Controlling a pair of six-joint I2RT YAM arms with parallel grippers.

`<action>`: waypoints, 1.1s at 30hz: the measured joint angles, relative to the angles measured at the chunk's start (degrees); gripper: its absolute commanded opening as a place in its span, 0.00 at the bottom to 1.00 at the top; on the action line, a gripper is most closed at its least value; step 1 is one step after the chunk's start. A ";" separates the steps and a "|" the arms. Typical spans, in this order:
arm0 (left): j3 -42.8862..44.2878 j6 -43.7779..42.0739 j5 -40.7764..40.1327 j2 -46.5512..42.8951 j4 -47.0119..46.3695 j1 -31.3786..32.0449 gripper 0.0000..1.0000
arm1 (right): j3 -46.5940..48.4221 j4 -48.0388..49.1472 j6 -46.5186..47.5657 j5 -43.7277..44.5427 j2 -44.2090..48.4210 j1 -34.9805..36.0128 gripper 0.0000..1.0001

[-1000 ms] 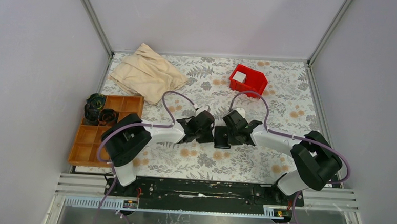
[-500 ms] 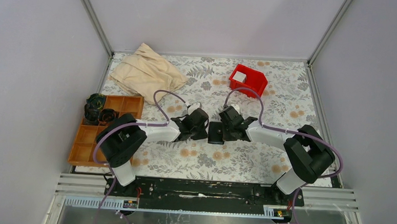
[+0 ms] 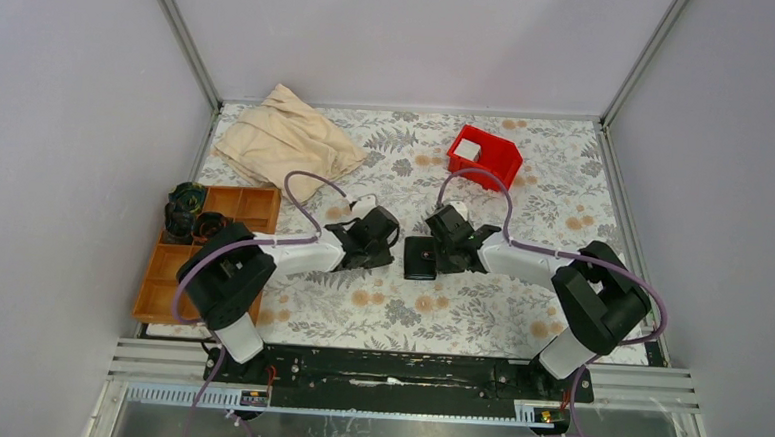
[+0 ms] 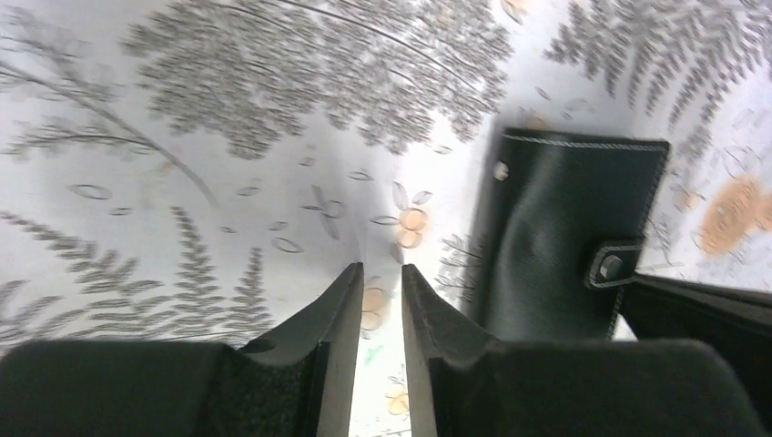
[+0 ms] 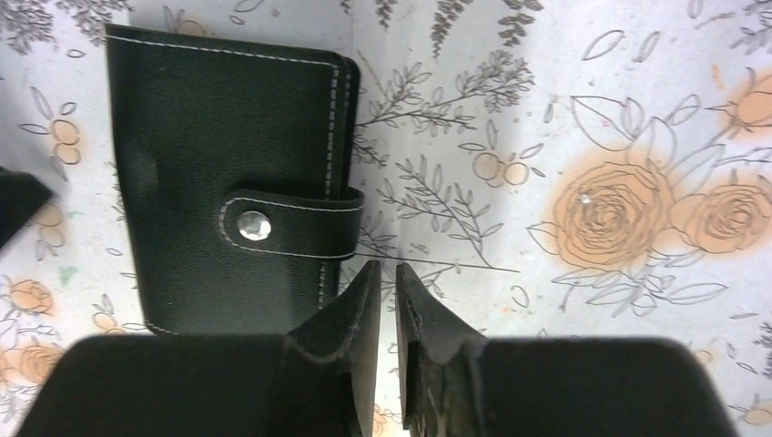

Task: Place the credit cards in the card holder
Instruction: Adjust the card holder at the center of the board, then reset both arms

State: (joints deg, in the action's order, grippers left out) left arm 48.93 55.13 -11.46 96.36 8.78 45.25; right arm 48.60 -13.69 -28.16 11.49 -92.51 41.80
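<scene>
The card holder (image 3: pixel 420 258) is a black wallet lying closed on the floral table, its clasp tab snapped. It also shows in the left wrist view (image 4: pixel 555 237) and the right wrist view (image 5: pixel 218 182). My left gripper (image 3: pixel 392 247) sits just left of it, apart from it, fingers nearly together and empty (image 4: pixel 382 270). My right gripper (image 3: pixel 441 253) is at the wallet's right edge beside the clasp tab, shut and empty (image 5: pixel 388 267). No credit cards can be made out in any view.
A red bin (image 3: pixel 484 155) with something white inside stands at the back right. A beige cloth (image 3: pixel 287 141) lies at the back left. A brown compartment tray (image 3: pixel 186 263) with dark items sits at the left edge.
Both grippers and the wallet have shifted left and a little farther from the bases. The left gripper has drawn back left, leaving a gap to the wallet.
</scene>
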 measured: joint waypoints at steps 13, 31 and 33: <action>4.74 -4.42 -8.79 -5.55 14.95 -6.86 0.45 | 1.29 -5.75 4.24 9.66 10.75 -6.97 0.48; -4.79 -18.67 -22.53 -27.21 5.77 -16.44 0.62 | -5.51 -1.20 8.72 30.58 31.74 -19.30 0.97; -9.27 -19.89 -22.69 -30.99 3.13 -16.44 0.64 | -6.67 -1.01 8.70 30.60 33.99 -19.30 0.98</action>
State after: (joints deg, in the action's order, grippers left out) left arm 39.66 35.24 -34.15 65.36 11.90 28.82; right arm 41.93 -14.70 -19.46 42.09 -58.52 22.50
